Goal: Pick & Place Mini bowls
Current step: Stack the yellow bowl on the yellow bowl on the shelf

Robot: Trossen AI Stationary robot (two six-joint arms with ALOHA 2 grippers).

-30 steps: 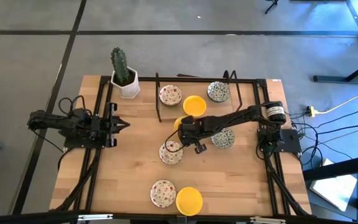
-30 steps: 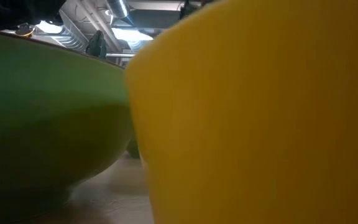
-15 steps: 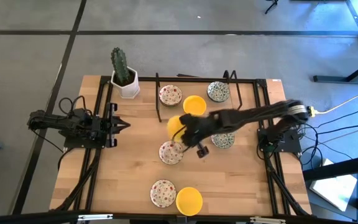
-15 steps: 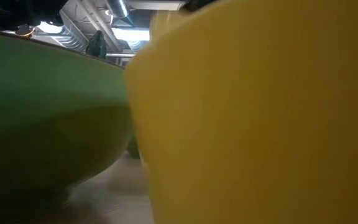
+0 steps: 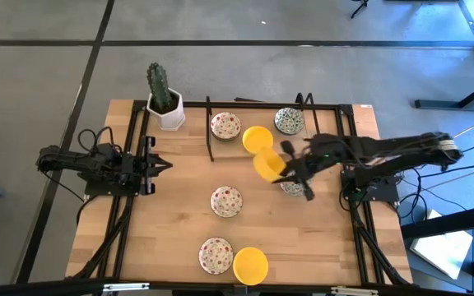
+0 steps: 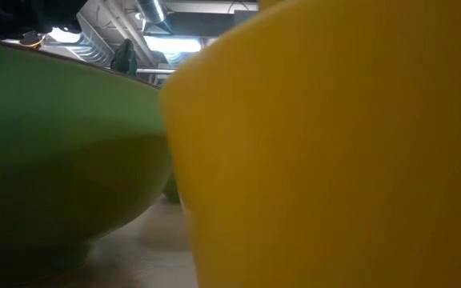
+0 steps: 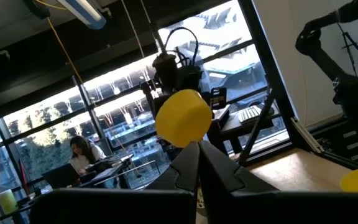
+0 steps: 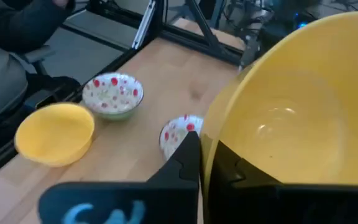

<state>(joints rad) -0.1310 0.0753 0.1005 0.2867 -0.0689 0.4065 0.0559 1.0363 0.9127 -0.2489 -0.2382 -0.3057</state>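
My right gripper (image 5: 281,167) hangs over the table's middle right, shut on a plain yellow mini bowl (image 5: 267,164), which also shows in the left wrist view (image 7: 182,117). On the table stand another yellow bowl (image 5: 257,138), red-speckled bowls (image 5: 225,126) (image 5: 226,201) (image 5: 216,255), green-grey patterned bowls (image 5: 289,121) (image 5: 293,187), the latter partly under my right arm, and a yellow bowl (image 5: 250,265) at the near edge. My left gripper (image 5: 164,165) waits shut at the table's left. My right gripper pinches the yellow bowl's rim (image 8: 209,144), with one finger (image 8: 227,167) inside the hollow and the other (image 8: 186,155) on the outer wall. The fingers come from the table's right, slanting slightly down. The bowl is lifted clear and tilted, its hollow facing back toward my right arm.
A cactus in a white pot (image 5: 164,99) stands at the far left corner. A black frame (image 5: 209,131) rises at the table's far middle. In the low view, a yellow bowl (image 6: 334,144) and a greenish-looking bowl (image 6: 54,160) fill the picture. A person (image 7: 82,152) sits in the room beyond.
My right gripper has risen and drawn back toward the table's right edge, tipping from steeply downward to nearly level. The yellow bowl has come with it, lifted clear from beside the central red-speckled bowl and now tilted.
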